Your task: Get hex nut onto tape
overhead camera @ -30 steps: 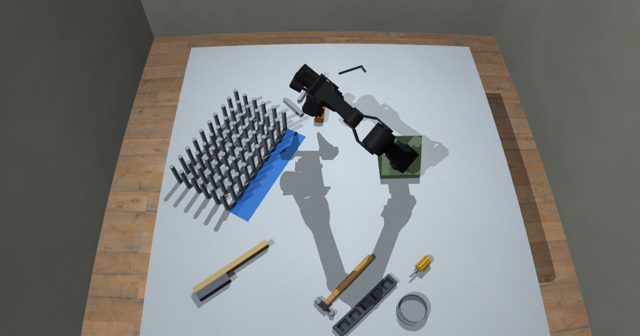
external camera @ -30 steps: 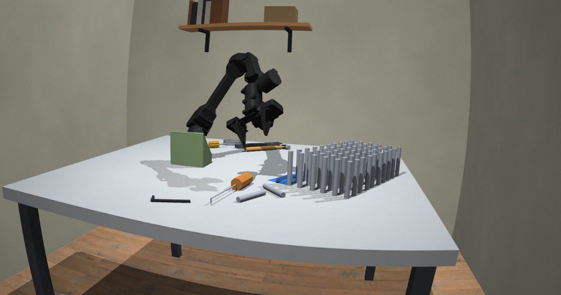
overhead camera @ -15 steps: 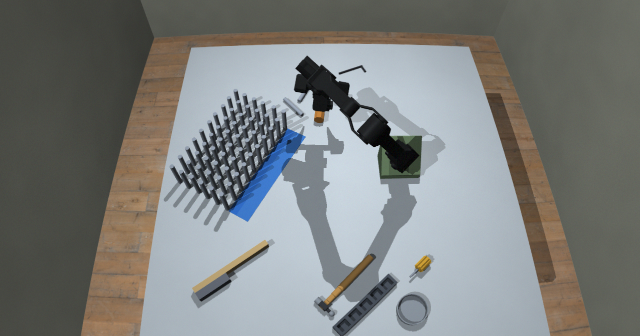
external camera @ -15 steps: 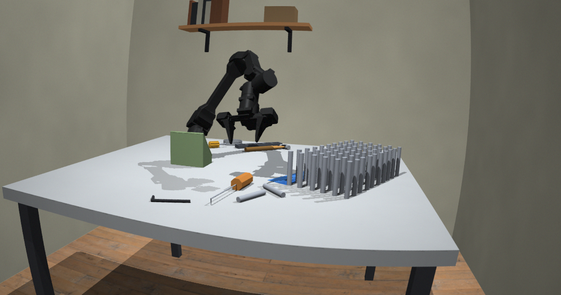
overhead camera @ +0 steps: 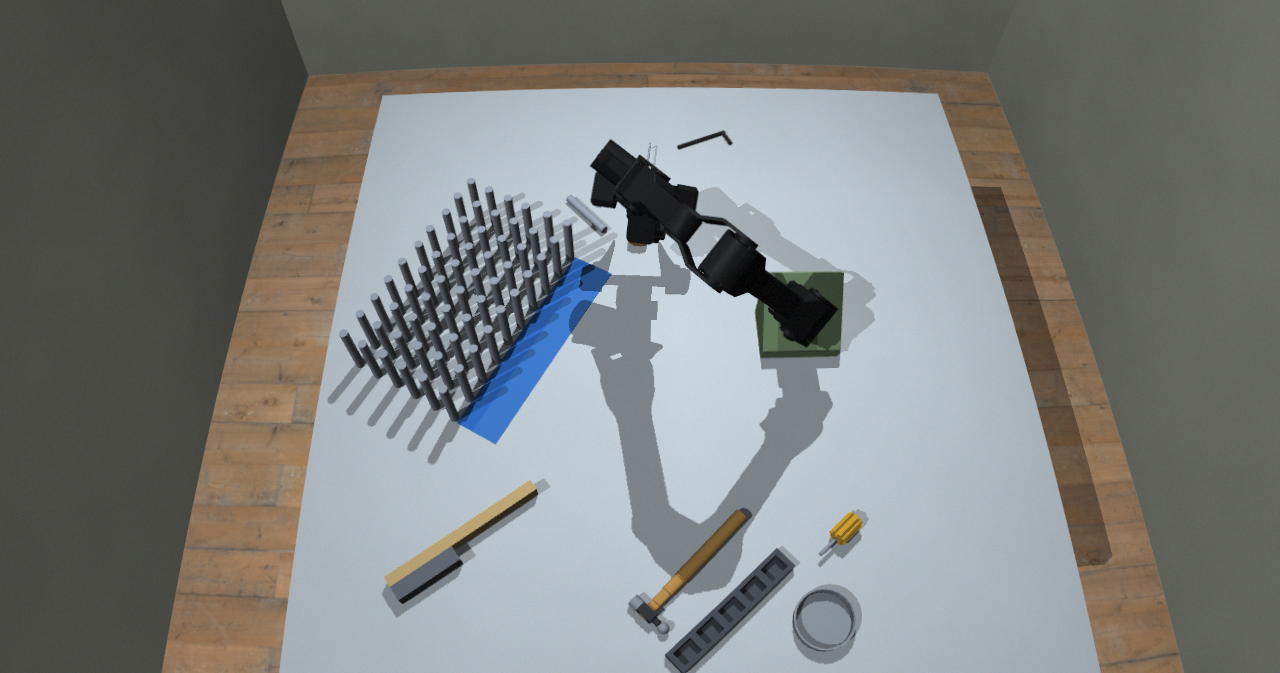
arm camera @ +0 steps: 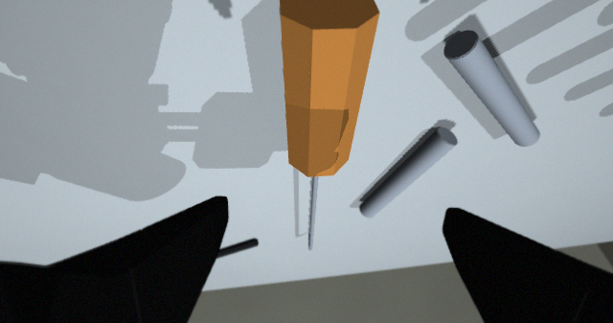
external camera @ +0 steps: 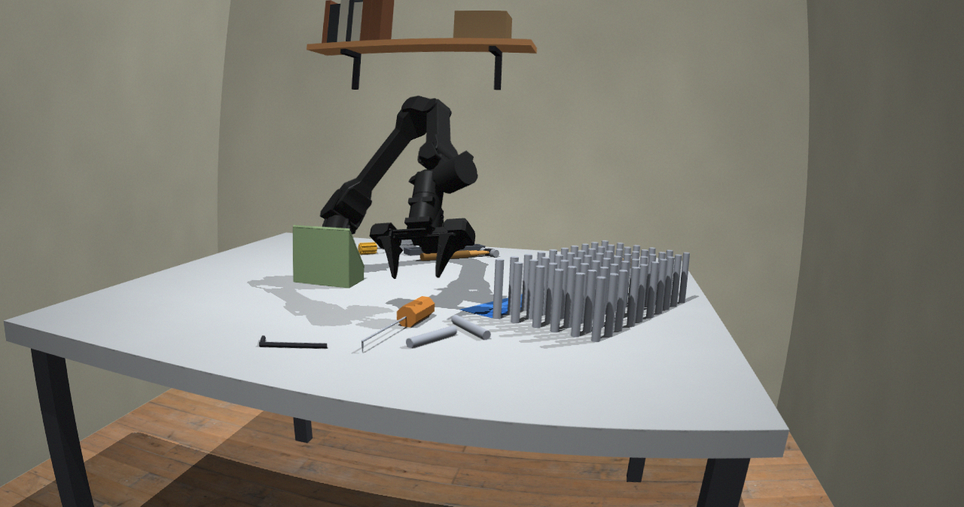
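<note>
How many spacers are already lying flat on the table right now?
2. Both lie beside the hook pick, between it and the standing spacers: one fallen spacer farther from the handle, the other fallen spacer nearer the pick's shaft. Any fallen inside the field would be hidden.

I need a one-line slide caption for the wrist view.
Open gripper above the hook pick, with two fallen spacers beside it.

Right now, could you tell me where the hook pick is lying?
In the exterior view the hook pick lies flat on the table under the open gripper, just left of two fallen spacers.
</note>
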Robot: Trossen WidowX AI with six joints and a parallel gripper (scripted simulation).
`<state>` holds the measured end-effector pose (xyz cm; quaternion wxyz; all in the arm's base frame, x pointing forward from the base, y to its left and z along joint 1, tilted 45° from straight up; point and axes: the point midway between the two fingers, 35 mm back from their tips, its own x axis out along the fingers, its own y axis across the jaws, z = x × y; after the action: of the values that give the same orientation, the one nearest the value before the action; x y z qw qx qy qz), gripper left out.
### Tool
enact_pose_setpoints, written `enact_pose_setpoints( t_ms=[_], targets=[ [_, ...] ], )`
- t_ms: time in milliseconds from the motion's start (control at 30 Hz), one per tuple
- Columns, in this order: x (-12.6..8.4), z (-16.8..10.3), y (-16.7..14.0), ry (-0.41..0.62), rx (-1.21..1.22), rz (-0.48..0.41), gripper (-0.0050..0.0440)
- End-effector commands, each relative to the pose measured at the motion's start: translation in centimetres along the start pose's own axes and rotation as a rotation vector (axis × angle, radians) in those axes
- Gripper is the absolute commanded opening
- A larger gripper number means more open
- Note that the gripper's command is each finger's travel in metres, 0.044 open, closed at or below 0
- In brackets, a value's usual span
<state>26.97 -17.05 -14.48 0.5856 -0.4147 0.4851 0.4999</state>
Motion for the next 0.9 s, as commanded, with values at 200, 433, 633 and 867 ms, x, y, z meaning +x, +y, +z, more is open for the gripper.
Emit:
enact_pose_setpoints(
  t_ms=[200,433,633,867],
  targets=[
    [-0.75,-0.48,-0.86,0.014,0.001,-0.031,0.0376],
    [-0.75,-0.48,-0.86,0.014,0.001,-0.031,0.0280],
    [-0.75,-0.48,-0.86,0.014,0.001,-0.031,0.0280],
    [0.15,0.09,-0.82,0.009,0.004,-0.031,0.0280]
  ],
)
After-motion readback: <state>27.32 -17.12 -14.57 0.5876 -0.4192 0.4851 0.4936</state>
